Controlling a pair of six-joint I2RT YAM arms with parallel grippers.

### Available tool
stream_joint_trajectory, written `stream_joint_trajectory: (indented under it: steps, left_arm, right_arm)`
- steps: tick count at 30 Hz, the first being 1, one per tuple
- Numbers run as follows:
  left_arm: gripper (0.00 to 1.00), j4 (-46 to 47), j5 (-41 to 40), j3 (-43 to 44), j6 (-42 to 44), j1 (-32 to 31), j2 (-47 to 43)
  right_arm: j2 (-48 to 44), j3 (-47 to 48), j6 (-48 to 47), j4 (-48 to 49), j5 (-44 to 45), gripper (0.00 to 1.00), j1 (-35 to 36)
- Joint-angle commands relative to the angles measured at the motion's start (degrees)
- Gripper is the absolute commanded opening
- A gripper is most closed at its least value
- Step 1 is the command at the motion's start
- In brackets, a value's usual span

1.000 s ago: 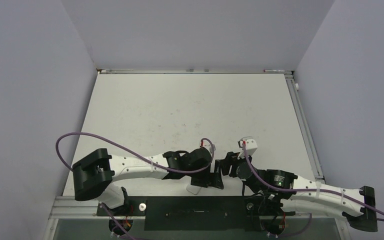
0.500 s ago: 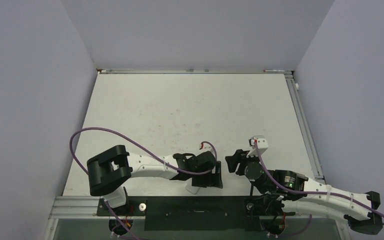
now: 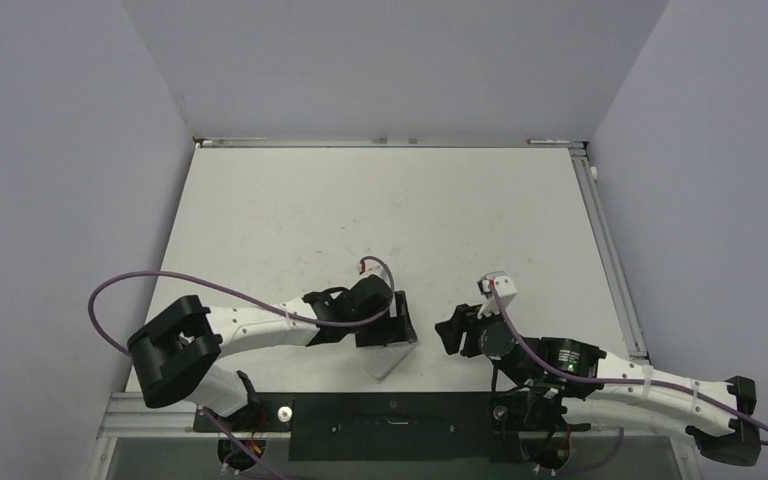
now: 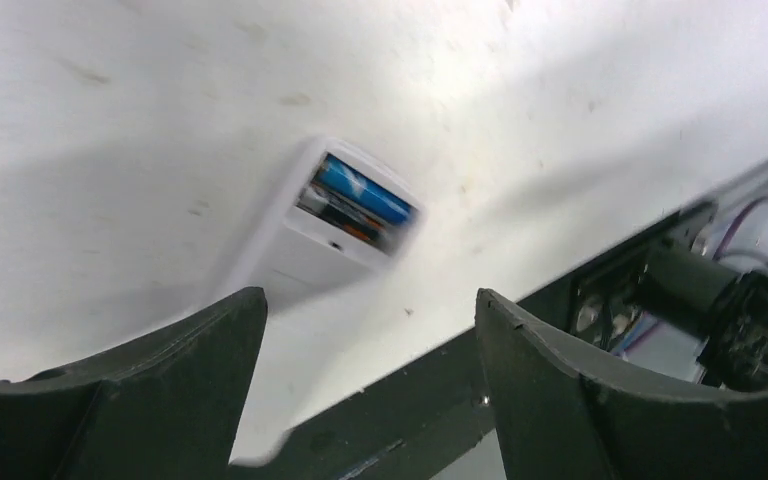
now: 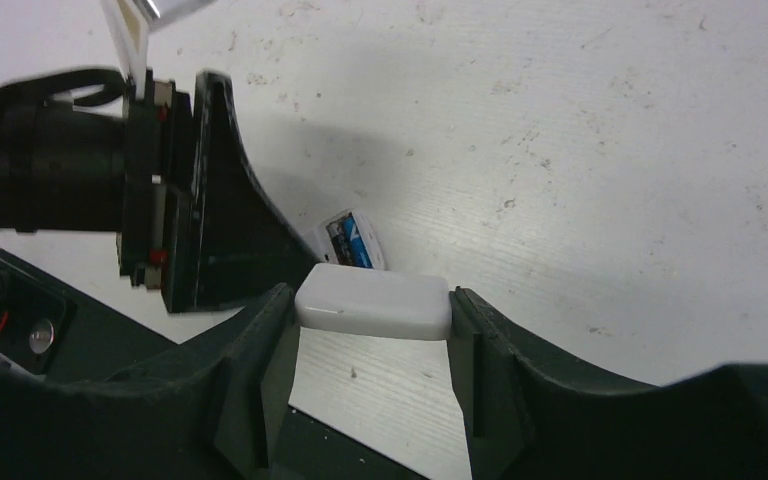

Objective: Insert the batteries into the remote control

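The white remote control [image 4: 295, 255] lies back up near the table's front edge, its battery bay open. The blue battery [image 4: 365, 190] and the dark battery [image 4: 335, 212] lie side by side in the bay. My left gripper [image 4: 368, 305] is open and empty, just above and behind the remote. In the top view the remote [image 3: 384, 363] shows below the left gripper [image 3: 405, 322]. My right gripper [image 5: 373, 330] is shut on a small white plastic piece [image 5: 373, 300], held above the table to the right of the remote [image 5: 365, 250]. In the top view the right gripper [image 3: 448, 332] hides the piece.
The black rail [image 3: 390, 425] at the table's front edge runs close in front of the remote; it also shows in the left wrist view [image 4: 410, 420]. The left gripper's body [image 5: 200, 210] stands between my right gripper and most of the remote. Purple cables loop over both arms.
My left gripper has drawn back and to the left off the remote, which now shows more. My right gripper swung right, then back left, still holding the white piece.
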Motion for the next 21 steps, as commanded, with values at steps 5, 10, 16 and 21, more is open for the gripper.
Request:
stream_joint_trajectory:
  steps: [5,10,16,21]
  left_arm:
    - [0.75,-10.87,-5.52,-4.48,6.77,5.40,-3.01]
    - [0.75,-13.87,-5.45,-2.49,5.56,2.65,-8.20]
    - [0.76,-23.80,-11.72,3.98,4.48,-5.68,-12.24]
    - [0.78,-34.07,-20.29,9.49,2.35,-12.65,-8.28]
  right_arm:
    - [1.47,-0.02,-2.85,4.14,-3.36,0.08,-0.25]
    - [1.90,-0.36,-3.08,4.76,-3.57,0.08,-0.31]
    - [1.01,-0.69,-2.92,4.03,-3.11,0.08,-0.34]
    - [-0.55,-0.81,-2.56,3.76,-3.07,0.09,-0.34]
